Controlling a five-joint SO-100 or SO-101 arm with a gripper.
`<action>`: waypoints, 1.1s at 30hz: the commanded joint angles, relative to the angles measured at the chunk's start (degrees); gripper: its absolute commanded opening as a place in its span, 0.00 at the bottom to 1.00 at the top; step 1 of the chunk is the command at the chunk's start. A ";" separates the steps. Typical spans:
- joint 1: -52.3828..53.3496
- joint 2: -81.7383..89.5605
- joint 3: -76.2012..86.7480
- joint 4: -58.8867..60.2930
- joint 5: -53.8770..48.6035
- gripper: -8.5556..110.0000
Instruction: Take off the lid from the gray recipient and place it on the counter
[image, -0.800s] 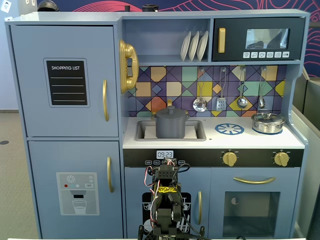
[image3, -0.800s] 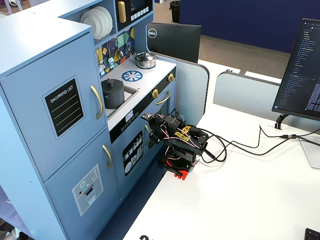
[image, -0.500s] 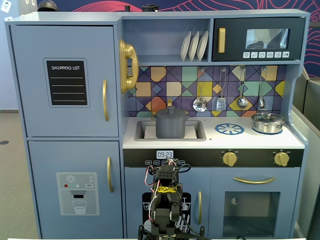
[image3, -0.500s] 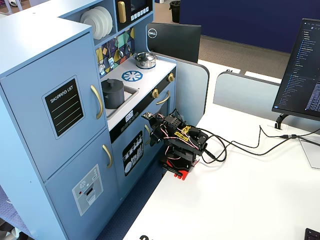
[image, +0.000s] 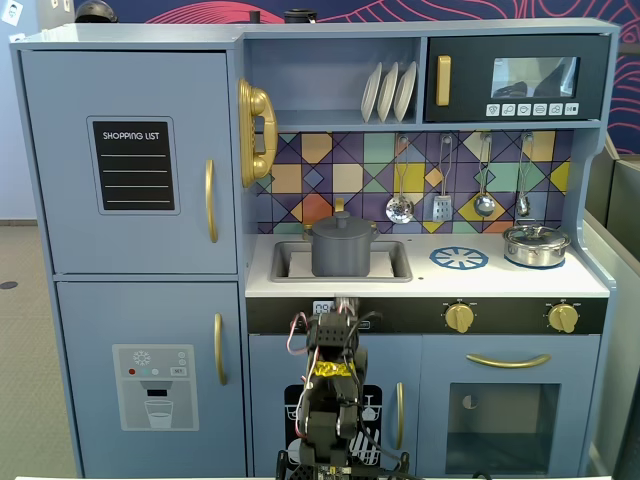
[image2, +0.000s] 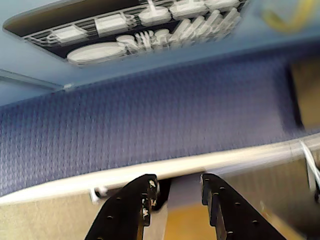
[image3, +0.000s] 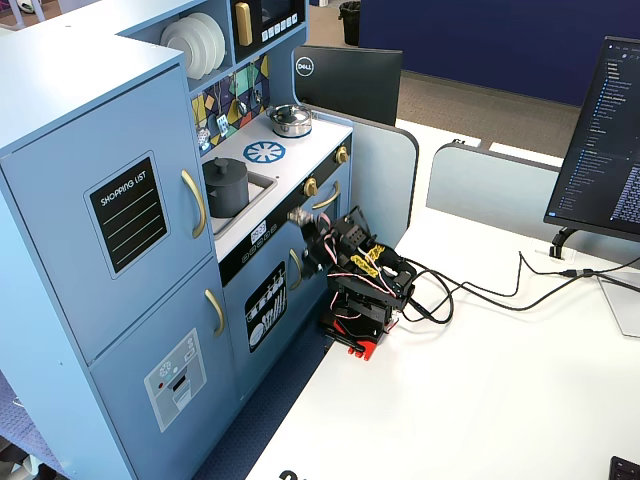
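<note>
The blue toy kitchen (image: 140, 250) fills a fixed view, a tall fridge block on its left and smooth painted panels with gold handles throughout. Its white counter (image: 420, 278) runs flat from the sink recess (image: 290, 262) on the left past a blue printed burner ring (image: 459, 258) to a shiny silver pot (image: 535, 244) on the right; the stretch around the ring is bare. Above the counter hang metal utensils (image: 400, 208) against a coloured tile backsplash, under a shelf of white plates (image: 388, 92). The gray recipient (image: 343, 250), matte and cylindrical, stands in the sink recess with the lid (image: 342, 224) seated flat on it, knob up. The arm (image3: 362, 290) sits folded low on the white table in front of the cabinet doors, its top reaching up to about the counter's front edge. In the wrist view the gripper (image2: 177, 187) points at the blue cabinet front, its black fingers (image2: 137, 202) narrowly parted and holding nothing.
</note>
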 joint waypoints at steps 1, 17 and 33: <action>0.44 -3.34 -14.24 -6.33 0.97 0.07; -3.34 -20.39 -30.85 -59.33 -0.53 0.20; -2.11 -36.04 -36.12 -67.94 -3.52 0.21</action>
